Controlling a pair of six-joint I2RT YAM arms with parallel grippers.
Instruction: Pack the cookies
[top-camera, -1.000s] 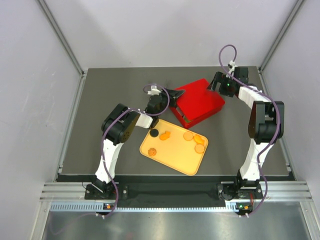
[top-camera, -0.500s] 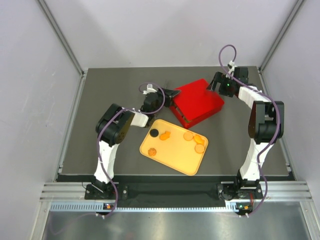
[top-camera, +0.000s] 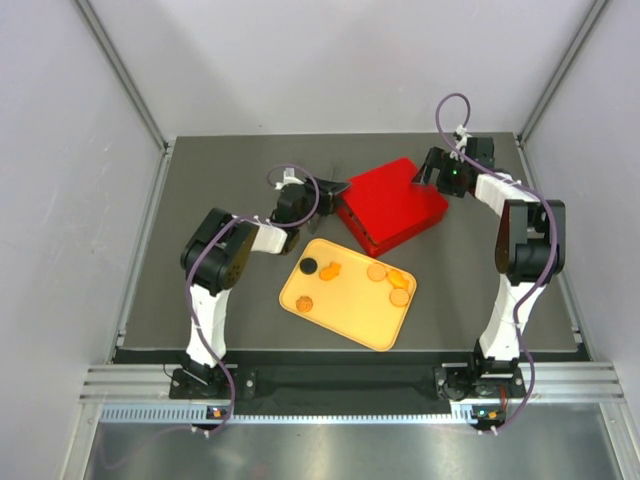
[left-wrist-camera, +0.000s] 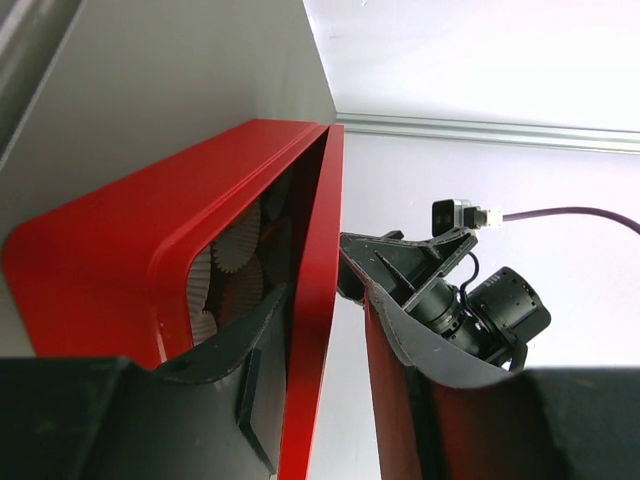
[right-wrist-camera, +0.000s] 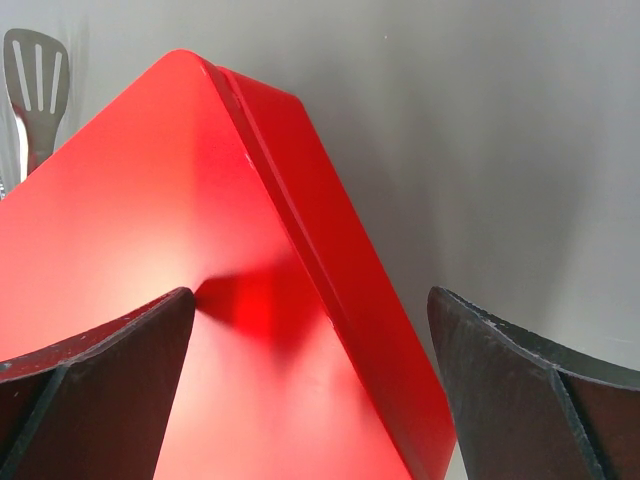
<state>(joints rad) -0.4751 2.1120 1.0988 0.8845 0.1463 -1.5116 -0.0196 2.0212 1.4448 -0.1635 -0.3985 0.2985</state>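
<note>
A tray (top-camera: 352, 322) lies near the middle of the counter (top-camera: 200, 180), toward its near edge, with the cookies (top-camera: 387, 280) spread on it. Just behind the tray, toward the far edge, sits a box (top-camera: 392, 205) with its lid. The left pincer (top-camera: 335, 188) is at the box's left corner, the lid's rim between its fingers; the right pincer (top-camera: 438, 172) is over its far right corner.

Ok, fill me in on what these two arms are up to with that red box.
The left end effector has its fingers on either side of the red box's lid edge, with the lid partly raised; white paper cups show inside. The right end effector is wide open over the far side of the red box, gripping nothing. The cookies, mostly orange plus one black, lie on the yellow tray; none appear packed yet.
</note>
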